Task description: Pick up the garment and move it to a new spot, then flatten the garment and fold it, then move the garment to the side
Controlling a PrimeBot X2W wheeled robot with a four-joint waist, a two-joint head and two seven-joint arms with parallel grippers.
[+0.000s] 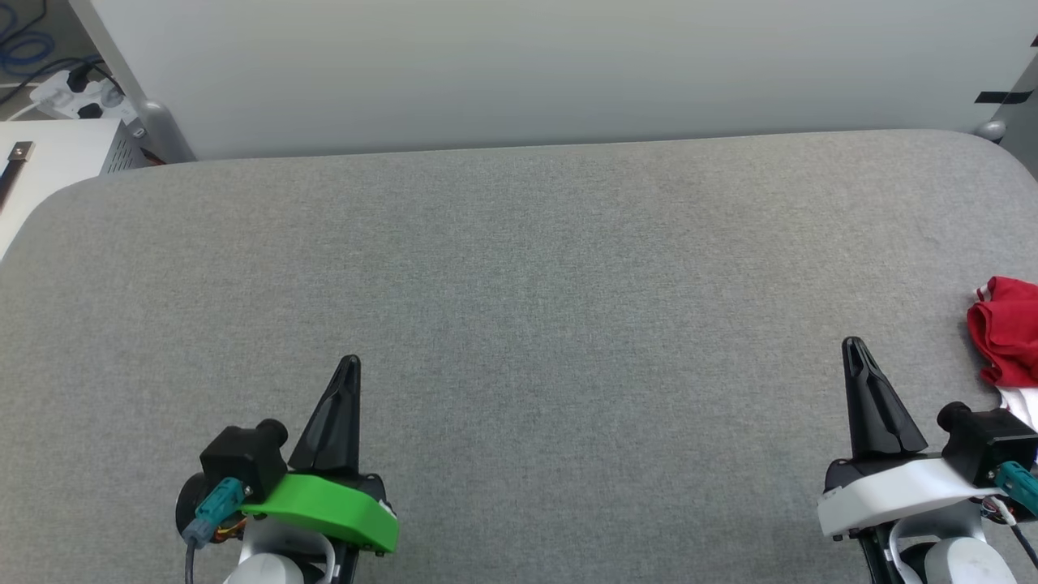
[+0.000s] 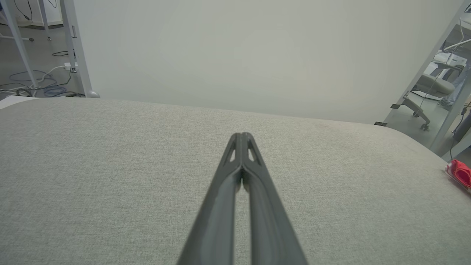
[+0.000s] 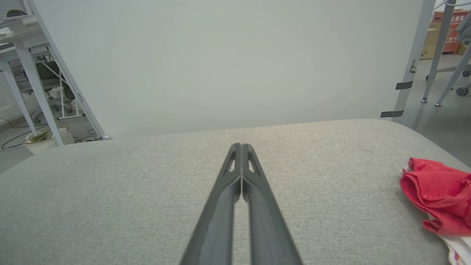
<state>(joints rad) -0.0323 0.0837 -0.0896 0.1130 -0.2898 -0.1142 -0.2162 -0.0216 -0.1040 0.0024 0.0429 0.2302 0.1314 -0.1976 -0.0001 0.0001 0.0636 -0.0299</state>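
Red-and-white garment; flecked grey surface; black fingers; green left wrist cover, white right wrist cover.

A grey fabric-covered table is stretching across the foreground, with a pale wall panel standing along its far edge. Cables are lying on the floor past the left corner, an office chair is sitting off to the right, and cardboard boxes are resting farther back.
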